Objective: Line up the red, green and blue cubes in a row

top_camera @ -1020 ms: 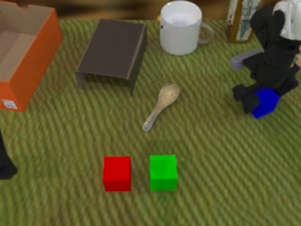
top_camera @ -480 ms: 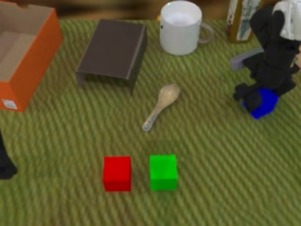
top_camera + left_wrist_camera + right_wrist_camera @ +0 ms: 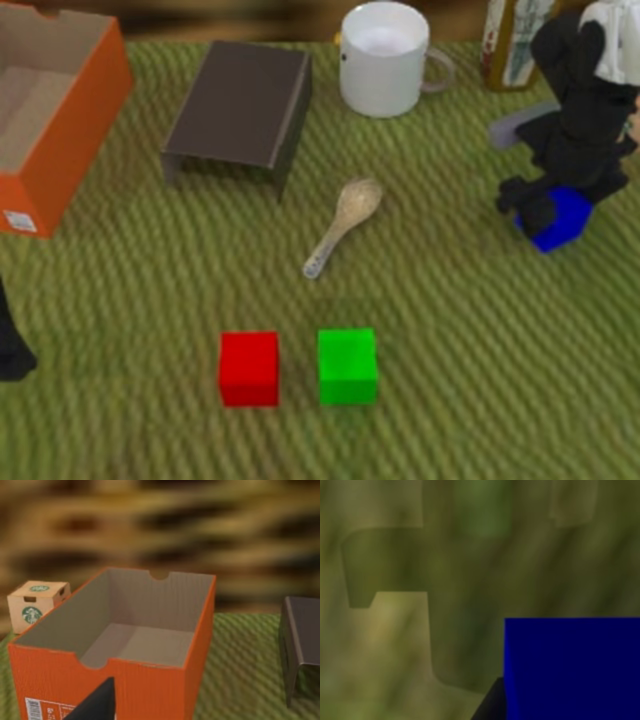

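Note:
The red cube (image 3: 249,368) and the green cube (image 3: 347,366) sit side by side near the table's front, a small gap between them. The blue cube (image 3: 568,222) is far to the right, well behind them. My right gripper (image 3: 545,208) has come down over it and is shut on it. In the right wrist view the blue cube (image 3: 570,670) fills the corner with one dark finger (image 3: 492,705) pressed against its side. My left gripper (image 3: 10,350) is parked at the left edge, open, with one finger (image 3: 97,702) showing in front of the orange box.
An open orange box (image 3: 75,110) stands back left, with a small tan carton (image 3: 36,605) beyond it. A dark low stand (image 3: 240,100), a white mug (image 3: 385,60) and a bottle (image 3: 515,45) line the back. A spoon (image 3: 343,225) lies mid-table.
The right gripper's fingers closed in against the blue cube during the first half second. Since then nothing has visibly moved. The left arm stayed parked.

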`<state>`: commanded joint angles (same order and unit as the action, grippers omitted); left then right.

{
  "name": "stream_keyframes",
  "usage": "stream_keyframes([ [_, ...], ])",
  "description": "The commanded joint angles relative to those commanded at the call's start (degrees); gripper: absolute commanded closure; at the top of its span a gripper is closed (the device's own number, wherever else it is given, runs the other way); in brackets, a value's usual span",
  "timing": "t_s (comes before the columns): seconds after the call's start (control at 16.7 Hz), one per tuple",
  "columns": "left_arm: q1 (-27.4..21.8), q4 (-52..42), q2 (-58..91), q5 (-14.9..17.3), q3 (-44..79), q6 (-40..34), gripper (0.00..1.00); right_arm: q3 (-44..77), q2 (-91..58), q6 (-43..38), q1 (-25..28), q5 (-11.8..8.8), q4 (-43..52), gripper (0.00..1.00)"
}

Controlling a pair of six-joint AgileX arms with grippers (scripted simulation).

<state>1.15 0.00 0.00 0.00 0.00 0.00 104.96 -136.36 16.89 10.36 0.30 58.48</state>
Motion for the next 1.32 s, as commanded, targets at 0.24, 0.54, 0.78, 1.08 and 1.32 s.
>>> stream_keyframes([
  [0.24, 0.00, 0.00, 0.00, 0.00, 0.00, 0.00, 0.00, 4.87, 1.50, -0.02, 0.16, -0.06, 6.56, 1.00],
  [0.54, 0.00, 0.00, 0.00, 0.00, 0.00, 0.00, 0.00, 9.83, 3.49, 0.06, 0.46, -0.04, 13.35, 1.00],
  [0.78, 0.00, 0.00, 0.00, 0.00, 0.00, 0.00, 0.00, 9.65, 3.34, -0.15, 0.23, -0.05, 13.20, 1.00],
  [1.08, 0.00, 0.00, 0.00, 0.00, 0.00, 0.00, 0.00, 4.23, 7.41, -9.45, 5.50, -0.05, 11.92, 1.00],
  [1.32, 0.00, 0.00, 0.00, 0.00, 0.00, 0.00, 0.00, -5.50, 14.37, -25.83, 13.42, -0.10, 9.78, 1.00],
])
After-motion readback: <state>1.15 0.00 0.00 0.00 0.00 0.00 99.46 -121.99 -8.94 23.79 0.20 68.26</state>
